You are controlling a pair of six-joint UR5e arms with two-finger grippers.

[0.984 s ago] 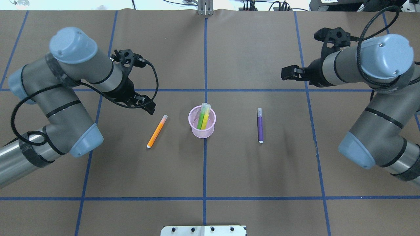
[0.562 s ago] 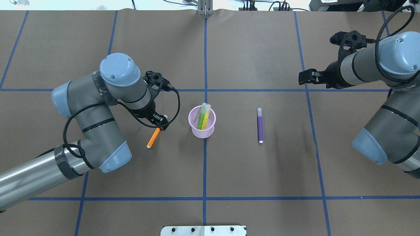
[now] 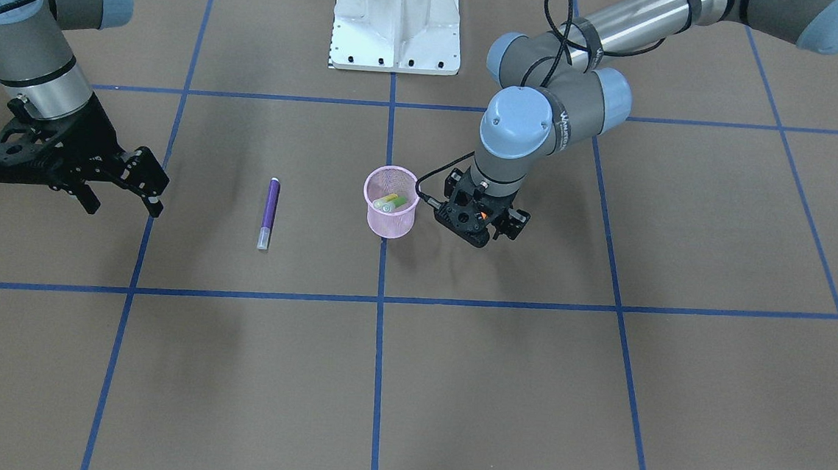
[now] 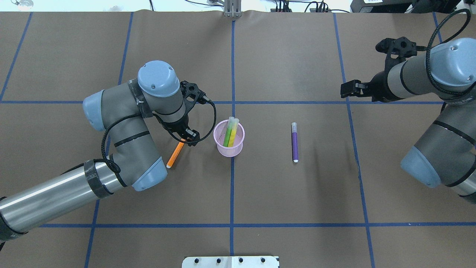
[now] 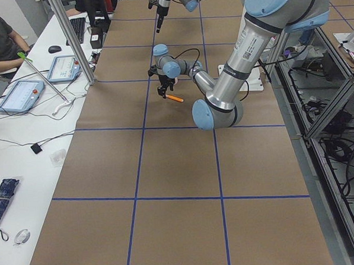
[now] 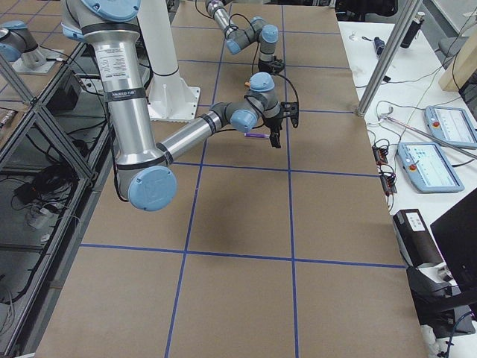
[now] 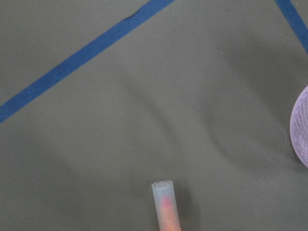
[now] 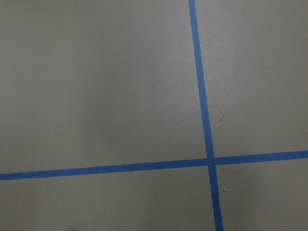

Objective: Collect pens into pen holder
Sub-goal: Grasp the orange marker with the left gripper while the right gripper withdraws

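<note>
We find the left gripper (image 4: pixel 186 137) low over the capped end of the orange pen (image 4: pixel 174 155). The pen lies flat on the table (image 4: pixel 297 193), just beside the pen holder (image 4: pixel 228 149) on the robot's left of it.

In the overhead view the wrist covers the fingers. The front-facing view shows a spot of orange inside the black finger assembly. Neither view settles whether the jaws press on the barrel or only straddle it, so we cannot tell. The left wrist view adds the pale cap end at its lower edge and the holder's pink mesh at its right edge, the two apart. That view does not reach the fingers.

The holder stands upright on a blue tape line (image 4: pixel 232 186). Inside it a green pen (image 4: pixel 226 138) and a yellow pen (image 4: pixel 233 137) lean side by side, their caps above the rim.

The purple pen (image 4: pixel 294 143) lies flat on the holder's other side, well apart from it.

The right gripper (image 3: pixel 124 208) hangs far off, well apart from the purple pen. Only the front-facing view shows its fingers plainly: spread apart, holding nothing. The right wrist view shows only table covering and crossing tape.
</note>
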